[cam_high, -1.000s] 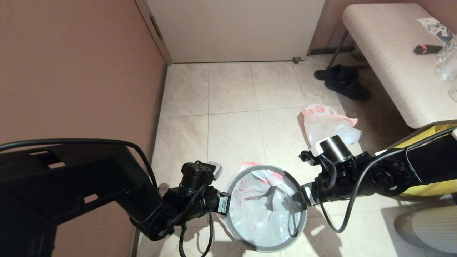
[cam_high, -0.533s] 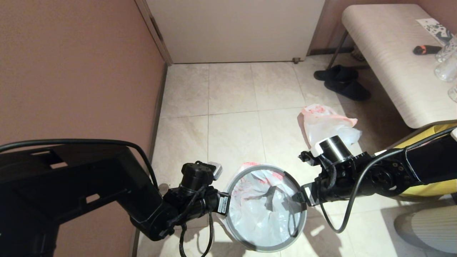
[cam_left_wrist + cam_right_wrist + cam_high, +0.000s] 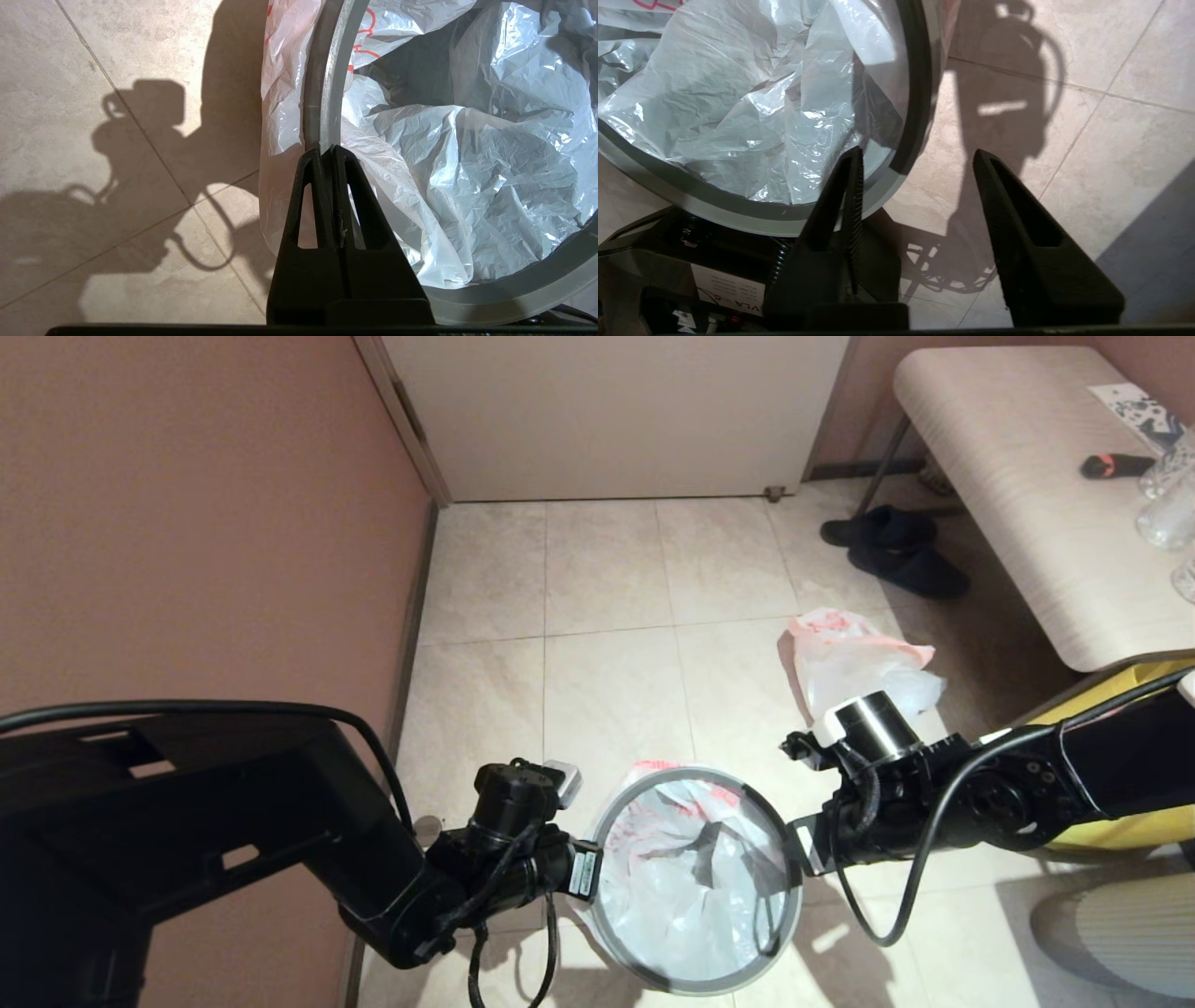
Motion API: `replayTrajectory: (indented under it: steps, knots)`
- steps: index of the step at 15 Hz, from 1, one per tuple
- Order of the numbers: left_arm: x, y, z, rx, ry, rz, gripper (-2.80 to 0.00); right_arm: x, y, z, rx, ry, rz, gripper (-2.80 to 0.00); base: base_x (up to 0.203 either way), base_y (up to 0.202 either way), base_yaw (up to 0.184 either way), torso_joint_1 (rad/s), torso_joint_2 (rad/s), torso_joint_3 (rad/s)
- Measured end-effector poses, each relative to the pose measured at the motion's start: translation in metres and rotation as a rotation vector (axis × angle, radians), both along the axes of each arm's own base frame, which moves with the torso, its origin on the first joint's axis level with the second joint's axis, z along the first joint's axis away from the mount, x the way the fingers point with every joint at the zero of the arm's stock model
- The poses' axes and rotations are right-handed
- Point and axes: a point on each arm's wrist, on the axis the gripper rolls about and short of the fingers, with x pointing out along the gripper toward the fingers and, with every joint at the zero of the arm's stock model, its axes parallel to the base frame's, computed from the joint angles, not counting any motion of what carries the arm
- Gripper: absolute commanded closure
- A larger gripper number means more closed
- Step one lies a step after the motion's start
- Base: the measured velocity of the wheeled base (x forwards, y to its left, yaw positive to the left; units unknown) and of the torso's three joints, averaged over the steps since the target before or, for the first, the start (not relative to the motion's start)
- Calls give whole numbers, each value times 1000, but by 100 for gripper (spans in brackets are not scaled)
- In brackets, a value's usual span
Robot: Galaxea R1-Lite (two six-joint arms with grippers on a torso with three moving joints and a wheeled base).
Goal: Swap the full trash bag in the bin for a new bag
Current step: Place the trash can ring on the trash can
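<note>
Bin: standing on the floor, bag lining it under the hoop. Left pincer: clamping the hoop. Right pincer: fingers apart, straddling the opposite rim.

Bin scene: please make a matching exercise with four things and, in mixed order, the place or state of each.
Things:
1. left gripper
2. right gripper
3. new bag
4. lumpy bag

States:
a. lying on the floor tiles beyond the bin
b. open beside the grey hoop
c. shut on the grey hoop
d. lining the bin inside the hoop

Pairs: 1-c, 2-b, 3-d, 4-a
</note>
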Motion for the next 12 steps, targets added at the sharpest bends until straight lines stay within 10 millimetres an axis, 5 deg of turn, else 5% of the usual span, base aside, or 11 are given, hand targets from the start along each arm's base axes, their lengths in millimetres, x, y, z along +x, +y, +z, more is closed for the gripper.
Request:
replayTrajectory:
  steps: [12]
  knots:
    - [-2, 1, 4, -8, -19, 3, 0, 23, 4, -44, -30, 49, -16, 0, 0, 0, 0, 0, 0, 0]
